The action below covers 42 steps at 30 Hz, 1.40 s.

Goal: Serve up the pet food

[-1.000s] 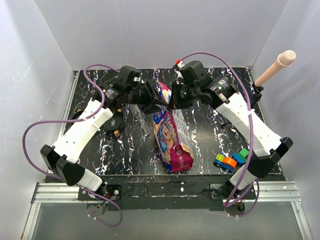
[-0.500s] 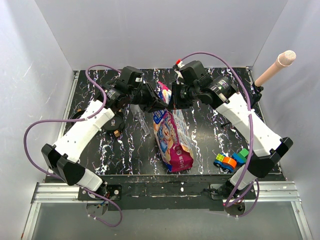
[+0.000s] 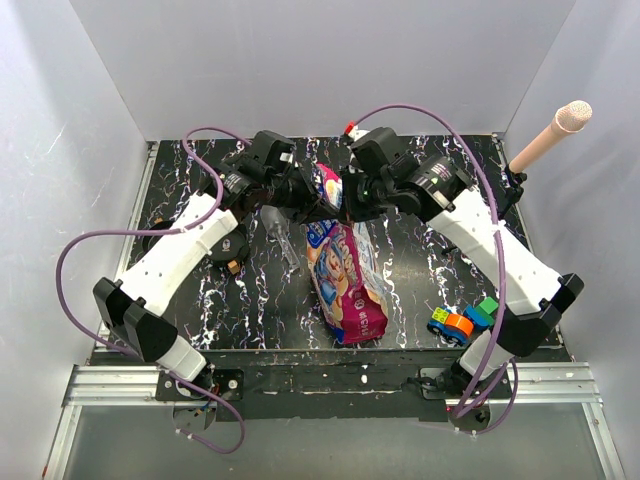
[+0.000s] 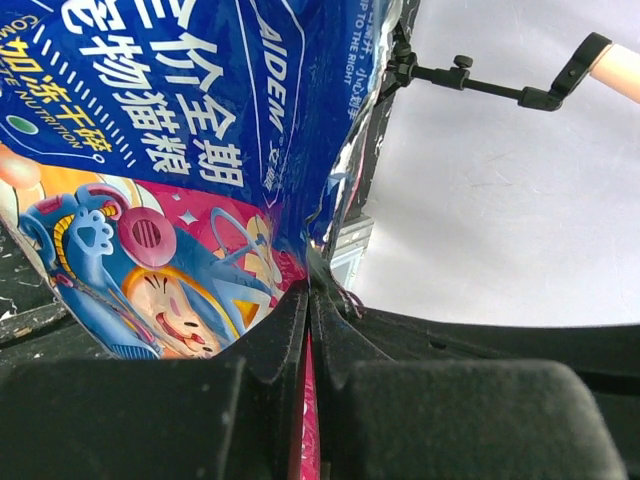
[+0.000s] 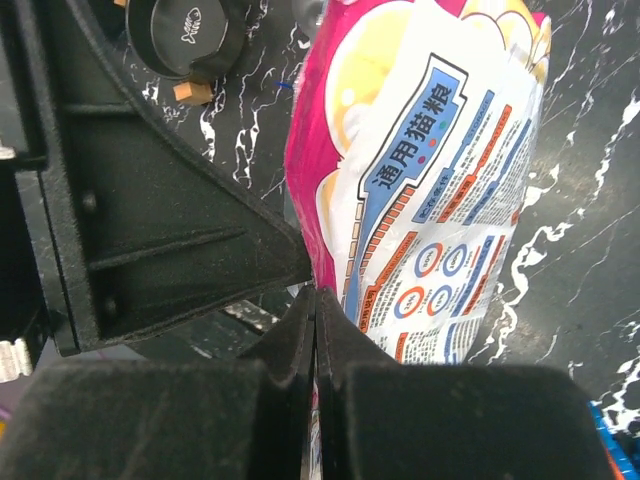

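The left tool [image 4: 310, 300] and right tool [image 5: 315, 300] each clamp the top edge of the glossy magenta-and-blue cartoon-cat bag [image 3: 350, 285] on the black marbled bench [image 3: 410, 275], kibble hidden inside; opening seems in hand, needing an outward pull next.

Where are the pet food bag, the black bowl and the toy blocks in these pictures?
pet food bag [image 3: 350, 290]: top view, middle of its printed face.
black bowl [image 5: 188, 38]: right wrist view, on the fish mark.
toy blocks [image 3: 459, 324]: top view, the orange block.
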Each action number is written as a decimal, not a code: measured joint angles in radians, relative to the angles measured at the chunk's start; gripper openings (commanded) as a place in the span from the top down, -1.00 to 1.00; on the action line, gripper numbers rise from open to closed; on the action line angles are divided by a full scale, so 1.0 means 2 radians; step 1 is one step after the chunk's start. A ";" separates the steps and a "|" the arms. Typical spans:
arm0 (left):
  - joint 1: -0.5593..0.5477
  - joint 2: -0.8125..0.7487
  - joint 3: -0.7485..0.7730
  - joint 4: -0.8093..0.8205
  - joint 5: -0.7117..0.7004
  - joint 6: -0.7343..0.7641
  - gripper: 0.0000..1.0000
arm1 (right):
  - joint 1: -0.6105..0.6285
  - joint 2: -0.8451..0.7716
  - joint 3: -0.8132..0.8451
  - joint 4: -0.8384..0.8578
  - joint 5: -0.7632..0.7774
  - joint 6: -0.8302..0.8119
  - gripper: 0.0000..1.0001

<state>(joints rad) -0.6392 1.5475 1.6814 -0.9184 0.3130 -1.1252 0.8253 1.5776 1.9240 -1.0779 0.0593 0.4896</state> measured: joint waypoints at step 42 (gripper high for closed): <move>-0.012 -0.048 0.017 -0.049 -0.046 0.112 1.00 | 0.019 -0.041 -0.025 -0.059 0.127 -0.039 -0.59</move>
<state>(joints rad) -0.6628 1.4509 1.7157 -1.0161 0.2203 -0.9012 0.8631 1.4963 1.8736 -1.1961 0.3130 0.4107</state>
